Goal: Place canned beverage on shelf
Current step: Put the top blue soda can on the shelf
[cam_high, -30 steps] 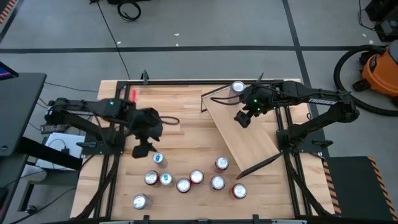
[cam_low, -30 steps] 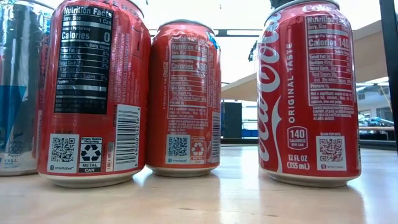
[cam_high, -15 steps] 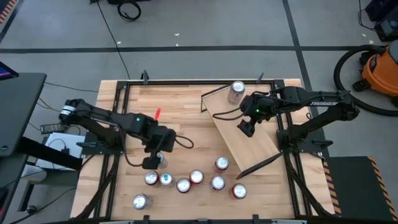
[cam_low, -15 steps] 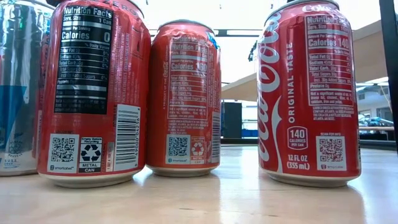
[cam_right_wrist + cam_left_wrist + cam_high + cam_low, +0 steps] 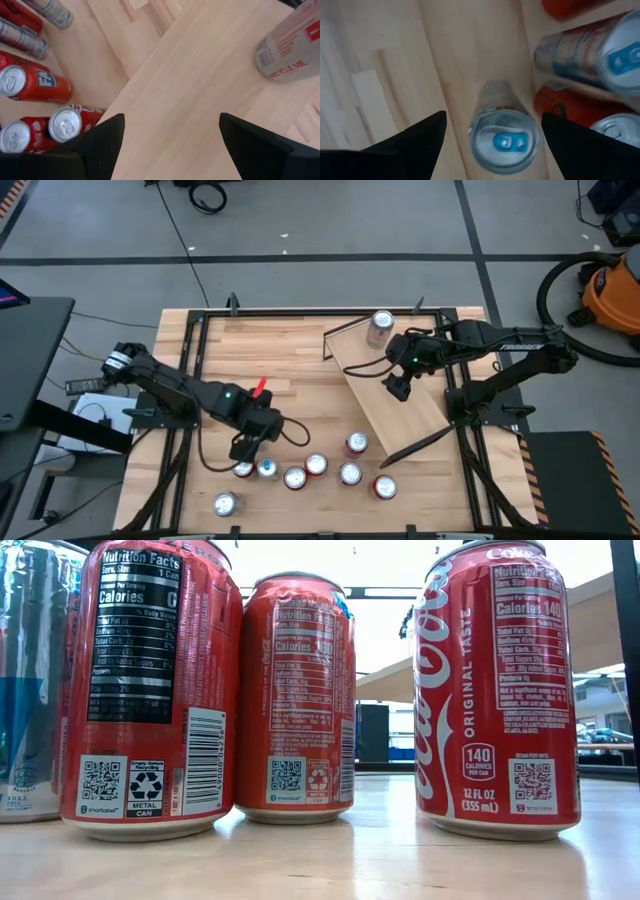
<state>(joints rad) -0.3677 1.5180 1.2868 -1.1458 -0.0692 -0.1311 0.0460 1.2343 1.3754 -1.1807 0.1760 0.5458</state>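
A silver can with a blue tab [image 5: 504, 141] stands upright on the tabletop [image 5: 300, 370], at the left of a cluster of cans. My left gripper [image 5: 494, 120] hangs over it, pointing down. It is open, with one finger on each side of the can and a gap to both. In the high view this gripper [image 5: 248, 448] hides that can. The shelf [image 5: 392, 395] lies slanted across the table's right half, with a silver can [image 5: 380, 328] standing on its far end. My right gripper [image 5: 397, 385] hovers open above the shelf's plank [image 5: 200, 85], empty.
Several red and silver cans [image 5: 316, 466] stand in a loose row near the table's front edge, close beside the left gripper. One more can [image 5: 225, 503] stands at the front left. In the low view, red cans [image 5: 295, 700] fill the foreground.
My left gripper has shifted a little toward the near edge. It has come down over the silver can with the blue tab. My right gripper has drawn back a little from the can on the shelf, toward the near edge.
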